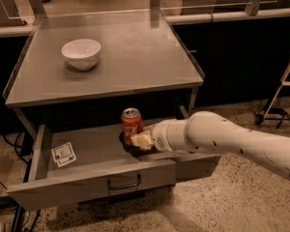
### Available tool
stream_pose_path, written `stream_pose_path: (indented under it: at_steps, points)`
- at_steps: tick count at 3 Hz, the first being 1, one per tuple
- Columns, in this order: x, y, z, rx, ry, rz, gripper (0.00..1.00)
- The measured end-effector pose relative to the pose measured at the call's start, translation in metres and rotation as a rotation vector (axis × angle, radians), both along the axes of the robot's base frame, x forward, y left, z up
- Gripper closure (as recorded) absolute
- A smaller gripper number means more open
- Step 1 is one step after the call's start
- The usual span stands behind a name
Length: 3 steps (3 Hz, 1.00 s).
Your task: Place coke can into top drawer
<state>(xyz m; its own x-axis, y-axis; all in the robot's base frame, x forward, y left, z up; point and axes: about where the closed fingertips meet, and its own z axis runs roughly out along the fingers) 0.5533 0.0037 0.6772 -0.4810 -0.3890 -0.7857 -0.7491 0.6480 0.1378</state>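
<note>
The red coke can (132, 124) stands upright inside the open top drawer (96, 153), right of its middle and near the back. My gripper (137, 139) reaches in from the right on a white arm and is shut on the can's lower part. One cream finger (142, 140) shows in front of the can's base. The drawer's grey front panel carries a dark curved handle (123, 182). A small white tag (63, 153) lies on the drawer floor at the left.
A white bowl (81, 53) sits on the grey table top (135, 57) at the back left, above the drawer. A yellow stand's legs (275, 105) are at the right on the speckled floor. Cables lie on the floor at the lower left.
</note>
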Motion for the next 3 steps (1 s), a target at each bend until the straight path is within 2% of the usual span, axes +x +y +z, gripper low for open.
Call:
stream_pose_path:
  at_steps: [1,3]
  points:
    - [0.02,0.009,-0.016,-0.014,0.0,0.03,1.0]
    - [0.034,0.023,-0.034,0.013,-0.013,0.043,1.0]
